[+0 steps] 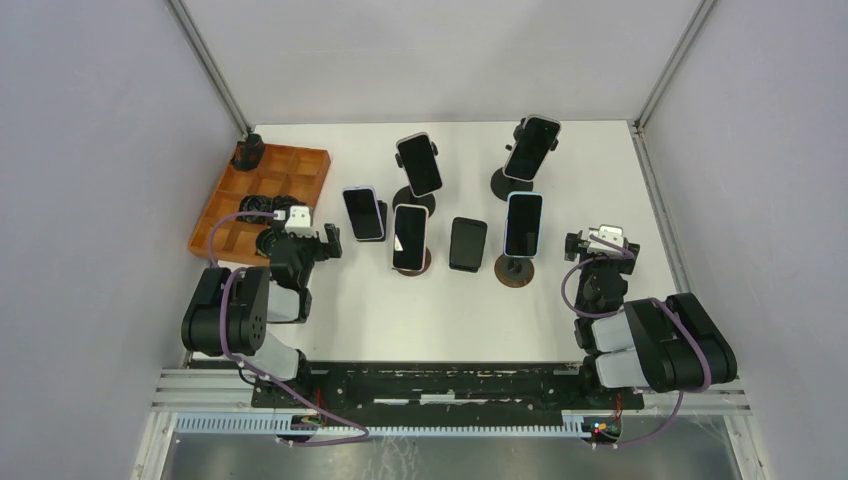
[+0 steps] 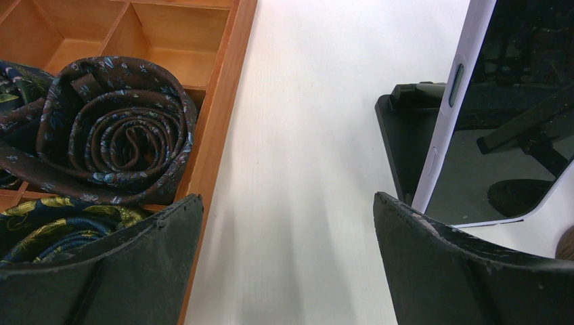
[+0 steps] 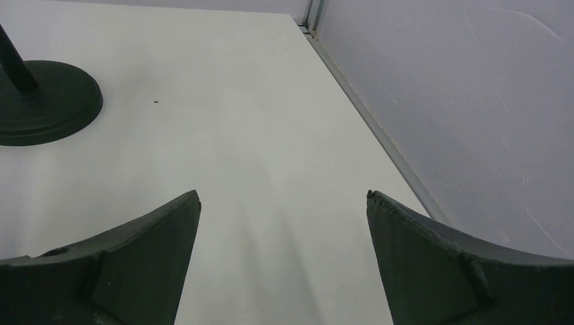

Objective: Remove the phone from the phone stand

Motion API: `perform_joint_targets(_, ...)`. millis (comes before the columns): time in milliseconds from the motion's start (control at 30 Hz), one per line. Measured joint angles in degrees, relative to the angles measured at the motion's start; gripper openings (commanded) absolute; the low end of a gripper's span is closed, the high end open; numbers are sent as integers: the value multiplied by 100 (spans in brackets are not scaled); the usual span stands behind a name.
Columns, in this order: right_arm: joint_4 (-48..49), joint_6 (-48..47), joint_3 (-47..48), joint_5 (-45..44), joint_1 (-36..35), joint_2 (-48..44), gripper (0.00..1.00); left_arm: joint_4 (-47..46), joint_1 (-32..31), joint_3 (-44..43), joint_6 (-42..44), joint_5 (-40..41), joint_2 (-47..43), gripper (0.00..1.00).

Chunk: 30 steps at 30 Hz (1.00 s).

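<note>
The left gripper [image 2: 288,198], jaws apart and empty, sits by the wooden tray [image 1: 318,170] at nine o'clock. The right gripper [image 3: 283,195], equally apart, sits at three o'clock. Phones [image 1: 419,165] stand between them.

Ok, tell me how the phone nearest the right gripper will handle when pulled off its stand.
The phone looks a rigid, glossy slab: probably stiff but slippery. It sits high on a stand with a small round base, so a sideways pull may tip both.
</note>
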State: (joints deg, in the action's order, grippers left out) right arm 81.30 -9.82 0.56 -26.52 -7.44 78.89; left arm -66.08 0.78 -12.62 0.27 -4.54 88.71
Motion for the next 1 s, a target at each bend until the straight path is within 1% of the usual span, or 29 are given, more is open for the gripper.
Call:
perform_joint_targets(367,0,0,0,0,0,0,98,-2,0,0,0,-2,0,100)
perform_joint_targets(433,0,0,0,0,0,0,98,114,2,-24,0,-52,-48,100)
perform_joint_targets(500,0,0,0,0,0,0,98,944,2,-374,0,-122,-238,100)
perform_joint_targets(567,0,4,0,-7,0,0,98,2074,2,-1169,52,-214,-310,100)
perform_joint_targets(633,-35,35,0,-33,0,-28,98,3230,15,-2280,227,-409,-295,100)
perform_joint_targets(667,-59,37,0,-28,0,-63,98,3668,31,-2765,350,-527,-295,100)
perform_joint_targets(733,-92,37,0,-15,0,-173,98,4321,68,-3449,586,-739,-295,100)
perform_joint_targets(800,-142,57,0,-72,0,-409,98,5031,129,-3884,844,-1021,-289,100)
perform_joint_targets(867,-435,125,0,-229,-9,-898,98,5836,201,-4214,1143,-1390,-210,100)
perform_joint_targets(933,-1095,387,2,-450,-7,-1620,98,6483,245,-4395,1429,-1698,-96,100)
perform_joint_targets(1000,-1998,752,24,-605,-4,-2328,98,7075,286,-4487,1731,-1989,20,100)
